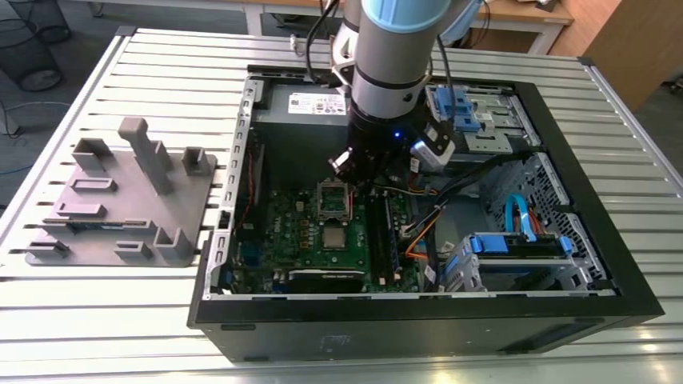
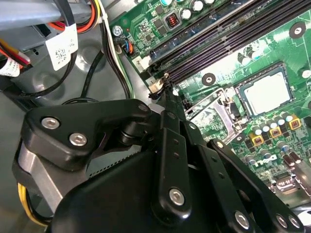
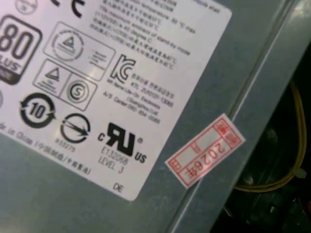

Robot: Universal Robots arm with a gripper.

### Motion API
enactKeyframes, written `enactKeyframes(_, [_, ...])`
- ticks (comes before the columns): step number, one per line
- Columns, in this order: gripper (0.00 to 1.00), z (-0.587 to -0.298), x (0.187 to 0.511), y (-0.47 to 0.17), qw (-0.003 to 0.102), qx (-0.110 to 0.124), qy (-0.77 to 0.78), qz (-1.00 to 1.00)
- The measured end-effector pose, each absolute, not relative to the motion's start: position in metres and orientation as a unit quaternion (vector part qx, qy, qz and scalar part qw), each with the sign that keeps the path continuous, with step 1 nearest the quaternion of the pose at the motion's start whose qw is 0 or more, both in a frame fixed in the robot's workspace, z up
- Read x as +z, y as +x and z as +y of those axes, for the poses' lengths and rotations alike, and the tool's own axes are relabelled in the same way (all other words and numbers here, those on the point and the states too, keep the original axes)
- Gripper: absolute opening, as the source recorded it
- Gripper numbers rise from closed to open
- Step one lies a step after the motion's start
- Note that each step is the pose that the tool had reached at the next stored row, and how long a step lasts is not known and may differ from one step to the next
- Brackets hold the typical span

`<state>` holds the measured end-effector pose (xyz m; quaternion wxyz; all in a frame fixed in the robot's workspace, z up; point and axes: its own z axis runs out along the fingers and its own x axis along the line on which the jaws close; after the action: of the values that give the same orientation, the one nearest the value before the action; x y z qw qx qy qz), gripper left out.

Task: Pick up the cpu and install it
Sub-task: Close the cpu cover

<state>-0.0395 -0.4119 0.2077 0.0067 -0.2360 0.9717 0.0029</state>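
The gripper [image 2: 164,91] looks shut, holding nothing. The cpu [image 2: 266,92] lies flat near the middle of the board [image 2: 282,53]. It is likely light and fragile, so grip its edges.

- cpu [image 2: 266,92]: pale silver-grey metal top, dull sheen
- gripper [image 2: 164,91]: black satin links, shiny metal screws
- motherboard [image 2: 228,48]: green board, glossy
- power supply [image 3: 252,73]: grey matt metal casing
- label [image 3: 97,73]: white, glossy
- sticker [image 3: 204,150]: red-white paper
- fixture [image 1: 117,200]: grey matt plastic
- table [image 1: 107,320]: pale ribbed metal
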Motion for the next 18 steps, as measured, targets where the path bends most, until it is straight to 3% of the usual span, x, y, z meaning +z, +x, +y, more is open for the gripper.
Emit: enactKeyframes(18, [0.11, -0.4111, 0.2064, -0.0414, 0.008, 0.003, -0.236, 0.972])
